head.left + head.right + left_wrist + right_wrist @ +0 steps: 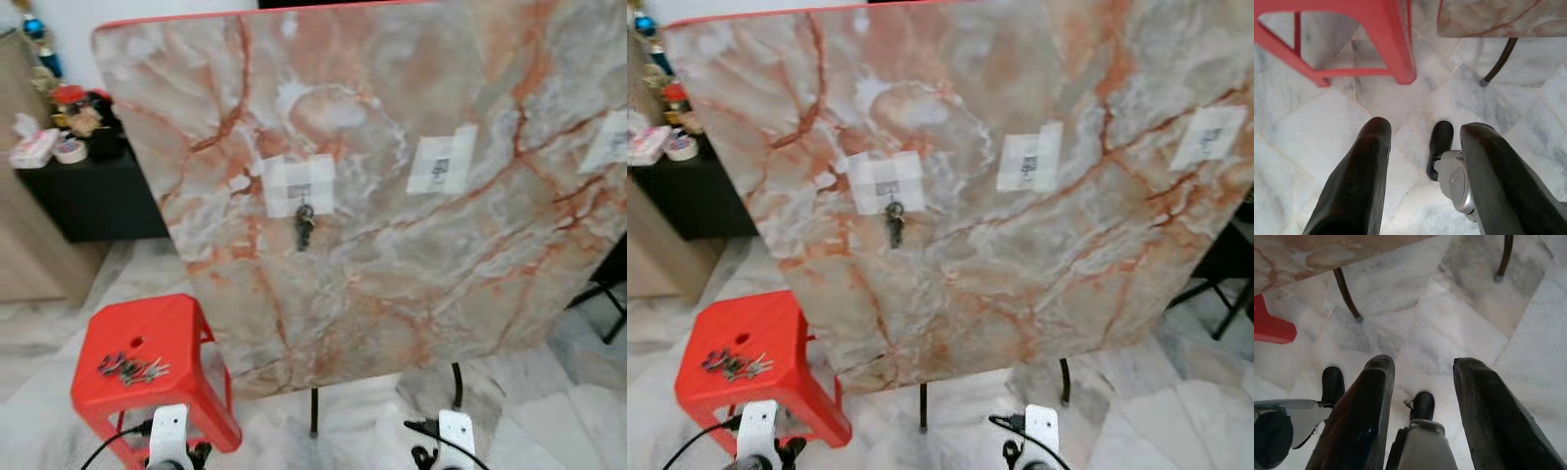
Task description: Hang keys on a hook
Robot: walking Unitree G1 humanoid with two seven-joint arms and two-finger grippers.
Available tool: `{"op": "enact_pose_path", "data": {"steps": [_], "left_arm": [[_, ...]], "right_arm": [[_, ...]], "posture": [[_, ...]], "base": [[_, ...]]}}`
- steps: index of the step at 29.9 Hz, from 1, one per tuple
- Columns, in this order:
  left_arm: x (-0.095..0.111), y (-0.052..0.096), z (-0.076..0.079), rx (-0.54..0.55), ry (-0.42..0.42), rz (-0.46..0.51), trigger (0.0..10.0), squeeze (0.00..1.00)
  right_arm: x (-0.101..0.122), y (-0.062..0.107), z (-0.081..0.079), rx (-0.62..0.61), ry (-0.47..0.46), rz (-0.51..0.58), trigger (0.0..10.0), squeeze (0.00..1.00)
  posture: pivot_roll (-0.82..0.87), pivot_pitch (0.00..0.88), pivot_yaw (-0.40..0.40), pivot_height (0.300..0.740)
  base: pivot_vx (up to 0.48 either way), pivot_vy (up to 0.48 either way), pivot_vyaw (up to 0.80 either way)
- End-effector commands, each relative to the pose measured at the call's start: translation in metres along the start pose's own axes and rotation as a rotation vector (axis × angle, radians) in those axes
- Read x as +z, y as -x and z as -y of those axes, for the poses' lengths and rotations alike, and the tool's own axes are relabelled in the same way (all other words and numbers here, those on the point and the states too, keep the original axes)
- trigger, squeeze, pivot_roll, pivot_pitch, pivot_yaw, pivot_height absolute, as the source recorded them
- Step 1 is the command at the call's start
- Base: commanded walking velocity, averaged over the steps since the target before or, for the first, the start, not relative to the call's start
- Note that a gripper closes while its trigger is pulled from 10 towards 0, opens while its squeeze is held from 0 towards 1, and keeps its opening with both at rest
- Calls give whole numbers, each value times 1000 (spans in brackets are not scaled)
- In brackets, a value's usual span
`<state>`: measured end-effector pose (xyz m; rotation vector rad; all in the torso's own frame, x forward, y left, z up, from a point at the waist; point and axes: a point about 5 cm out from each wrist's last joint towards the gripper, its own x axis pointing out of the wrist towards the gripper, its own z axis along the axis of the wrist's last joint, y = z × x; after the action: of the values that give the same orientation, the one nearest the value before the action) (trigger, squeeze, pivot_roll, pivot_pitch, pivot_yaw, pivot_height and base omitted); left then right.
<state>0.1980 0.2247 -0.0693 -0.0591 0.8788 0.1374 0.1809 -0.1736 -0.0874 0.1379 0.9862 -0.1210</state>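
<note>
One bunch of keys (305, 227) already hangs from the left hook (302, 191) on the upright marble board (392, 245), well ahead of and above my fingers. More loose keys (131, 368) lie on the red stool (147, 343), ahead of my left gripper (1422, 171) and near it; I judge these are what remains to hang, perhaps on the middle hook (441, 166), though its small shape is hard to read. Both arms hang low over the tiled floor (1459, 333). My left fingers are spread with nothing between them; my right gripper (1422, 401) is likewise parted and empty.
</note>
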Motion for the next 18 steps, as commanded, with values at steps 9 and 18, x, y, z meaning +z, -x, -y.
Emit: {"op": "enact_pose_path", "data": {"steps": [9, 18], "left_arm": [[-6, 1, -4, 20, -28, -37, 10000, 0], [-7, 1, -4, 21, -21, -39, 10000, 0]], "right_arm": [[6, -1, -10, 14, 11, 10, 10000, 0], [29, -4, -14, 13, -5, 34, 10000, 0]], "posture": [[40, 0, -2, 740], [39, 0, -5, 740]], "base": [[0, 0, 800], [0, 0, 413]]}}
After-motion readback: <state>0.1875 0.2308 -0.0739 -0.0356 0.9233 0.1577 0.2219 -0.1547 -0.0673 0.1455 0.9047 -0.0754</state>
